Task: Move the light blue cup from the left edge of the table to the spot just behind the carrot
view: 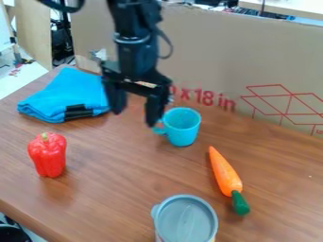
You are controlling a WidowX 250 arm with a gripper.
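The wooden table (126, 189) supports all items noted, with a cardboard panel (214, 61) upright behind it. The black gripper (135, 112) hangs over the table's far part, released, its two fingers apart with nothing between them. A folded blue cloth (72, 94) lies near the far left edge. A grey-topped container (186, 220) stands at the near edge of view. The blue cup (183, 127), upright, is nearest the gripper; an orange carrot (225, 175) lies nearer the camera. A red pepper (48, 156) stands left, nearer the camera than the cloth.

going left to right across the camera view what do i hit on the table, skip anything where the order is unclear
red pepper → turquoise cup → orange carrot
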